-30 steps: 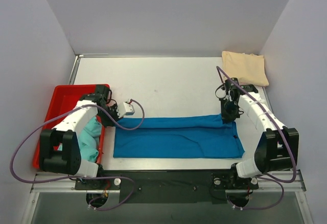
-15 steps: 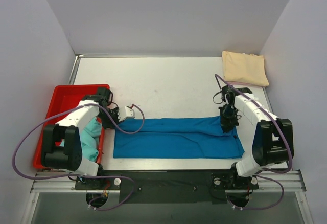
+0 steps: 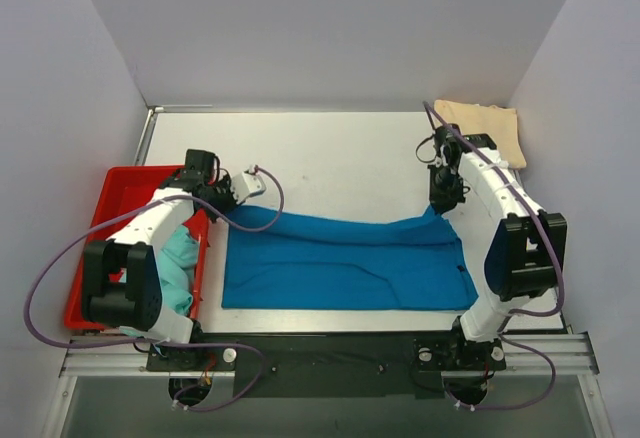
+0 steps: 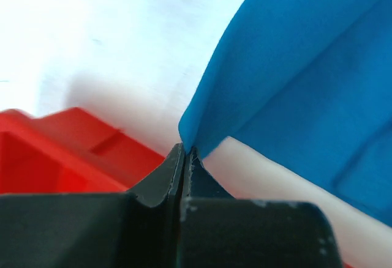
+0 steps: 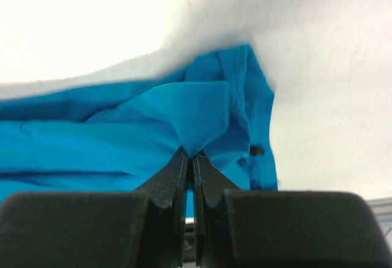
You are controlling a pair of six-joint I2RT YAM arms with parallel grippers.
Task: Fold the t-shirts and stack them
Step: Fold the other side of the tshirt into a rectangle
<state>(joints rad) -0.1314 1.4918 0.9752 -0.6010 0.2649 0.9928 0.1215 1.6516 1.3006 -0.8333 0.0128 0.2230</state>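
Observation:
The deep blue t-shirt (image 3: 345, 260) lies in a wide band across the near table. My left gripper (image 3: 222, 210) is shut on its far left corner and holds it raised; the pinched fold shows in the left wrist view (image 4: 202, 127). My right gripper (image 3: 440, 205) is shut on its far right corner, also raised; the pinched cloth shows in the right wrist view (image 5: 193, 127). The cream-beige t-shirt (image 3: 490, 128) lies folded at the far right corner. The teal-aqua t-shirt (image 3: 180, 268) lies bunched in the red tray (image 3: 115, 203).
The red tray stands at the table's left edge, close beside my left arm. Grey walls enclose the table on three sides. Purple cables loop from both arms.
Both grippers have lifted the shirt's far edge and carried it toward the back of the table. The blue band has widened and its far corners now stand off the table.

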